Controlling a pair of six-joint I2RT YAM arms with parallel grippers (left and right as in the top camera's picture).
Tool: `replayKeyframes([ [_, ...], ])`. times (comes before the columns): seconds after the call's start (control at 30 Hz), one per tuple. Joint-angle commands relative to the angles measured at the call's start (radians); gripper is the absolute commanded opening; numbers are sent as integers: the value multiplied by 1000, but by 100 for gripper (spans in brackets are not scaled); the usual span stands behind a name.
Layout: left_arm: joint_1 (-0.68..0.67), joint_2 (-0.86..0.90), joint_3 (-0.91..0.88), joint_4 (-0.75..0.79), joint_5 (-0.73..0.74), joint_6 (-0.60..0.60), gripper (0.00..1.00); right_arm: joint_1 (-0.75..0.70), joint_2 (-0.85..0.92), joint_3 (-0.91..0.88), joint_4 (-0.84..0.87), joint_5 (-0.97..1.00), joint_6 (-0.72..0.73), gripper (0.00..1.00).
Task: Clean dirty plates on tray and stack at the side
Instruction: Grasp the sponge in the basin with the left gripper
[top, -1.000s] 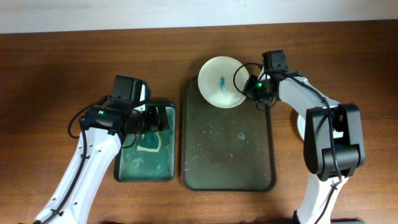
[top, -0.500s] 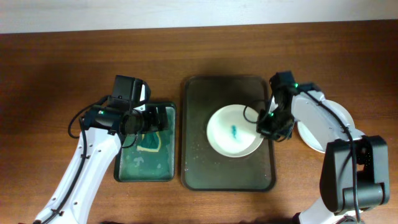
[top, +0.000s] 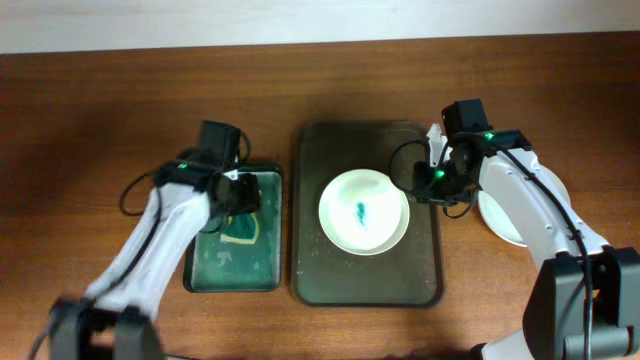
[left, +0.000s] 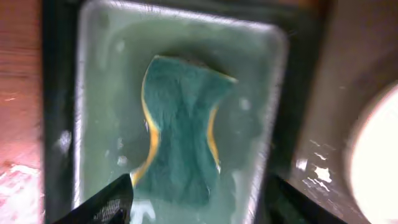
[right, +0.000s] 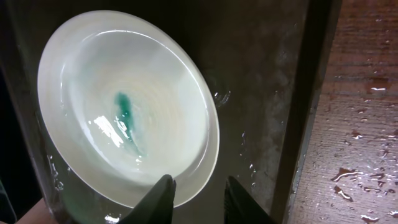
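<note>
**The stained plate let go at mid-tray, with the sponge not yet lifted**

Overhead: the dirty plate (top: 364, 212) lies flat near the centre of the dark tray (top: 312, 275). A second ago it sat at the tray's far edge, and half a second ago it sat nearer the right rim. The right gripper (top: 424, 182) has travelled with it and now hovers by the plate's right edge. The left gripper (top: 236, 193) has shifted slightly and hangs over the far end of the green basin (top: 198, 278), above the sponge (top: 240, 228). A clean white plate (top: 500, 215) waits on the table just right of the tray. The repositioning probably puts the dirty plate within scrubbing reach, so washing looks like the step in hand and stacking comes after.

Left wrist: the view is blurred. The left gripper's fingers (left: 107, 202) are spread wide and hold nothing. The sponge, teal with a yellow edge, lies in the wet basin between and beyond them. The plate's pale rim shows at the right border.

Right wrist: the plate is white, glossy and wet, with a teal smear (right: 125, 111) near its middle. The two fingers (right: 159, 198) hover above its near rim with a narrow gap between them.
</note>
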Motion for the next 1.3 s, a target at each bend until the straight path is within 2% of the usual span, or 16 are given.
replayKeyframes([
  [0.0, 6, 183, -26, 97, -31, 2, 67, 5, -10, 13, -3, 16, -23, 28],
  [0.1, 6, 315, -26, 227, -36, 1, 40, 5, -10, 13, -3, 16, -23, 28],
  [0.13, 6, 343, -26, 240, -35, 1, 6, 5, -10, 13, -4, 16, -23, 28],
  [0.17, 6, 345, -26, 240, -35, 1, 0, 5, -10, 13, -7, 16, -23, 28],
  [0.3, 6, 301, 47, 145, -24, 1, 0, 5, -11, 13, -3, 16, -22, 28],
  [0.37, 6, 266, 80, 74, -24, 1, 37, 5, -10, 13, -3, 16, -23, 28],
  [0.4, 6, 245, 97, 27, -21, 1, 62, 5, -10, 13, -5, 16, -22, 28],
  [0.43, 6, 226, 102, -13, -9, 1, 74, 5, -10, 13, -5, 16, -22, 28],
  [0.57, 5, 217, 77, -147, 62, 1, 68, 5, -10, 13, -5, 16, -22, 29],
  [0.7, 3, 219, -100, -21, 124, -15, 28, 5, -10, 13, -8, 94, 61, 33],
  [0.77, 3, 219, -196, 105, 134, -14, 0, 5, -10, 13, -9, 94, 61, 33],
  [0.93, 6, 175, -105, 27, 130, -13, 0, 5, -10, 13, -12, 95, 60, 33],
  [1.0, 6, 137, -6, -61, 128, -1, 28, 5, -10, 13, -12, 95, 61, 33],
  [1.07, 6, 115, 37, -94, 95, 2, 43, 2, -10, 13, -12, 95, 61, 33],
  [1.17, 6, 111, 28, -62, -21, 1, 47, -26, -10, 13, -27, 98, 61, 35],
  [1.27, -6, 113, -29, 33, 2, 0, 42, -63, -10, 13, -38, 97, 61, 38],
])
